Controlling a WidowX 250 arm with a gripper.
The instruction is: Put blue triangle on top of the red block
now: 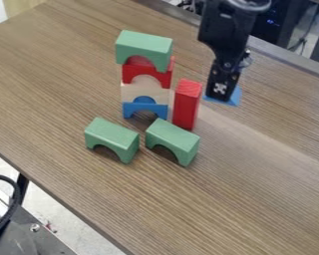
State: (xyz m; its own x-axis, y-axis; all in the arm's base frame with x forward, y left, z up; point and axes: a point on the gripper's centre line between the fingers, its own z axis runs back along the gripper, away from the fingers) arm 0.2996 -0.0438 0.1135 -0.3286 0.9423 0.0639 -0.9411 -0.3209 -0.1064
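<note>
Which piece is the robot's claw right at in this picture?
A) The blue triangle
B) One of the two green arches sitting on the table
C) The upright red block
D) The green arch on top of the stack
A: blue corners of the triangle peek out from behind the lower end of the claw, beside the upright red block.

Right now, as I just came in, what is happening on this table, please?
A robot's gripper is down at the blue triangle; I cannot tell if it holds it. The upright red block stands close by, with the triangle not on top of it. Beside the block is a stack of arches, and two green arches are in front.
</note>
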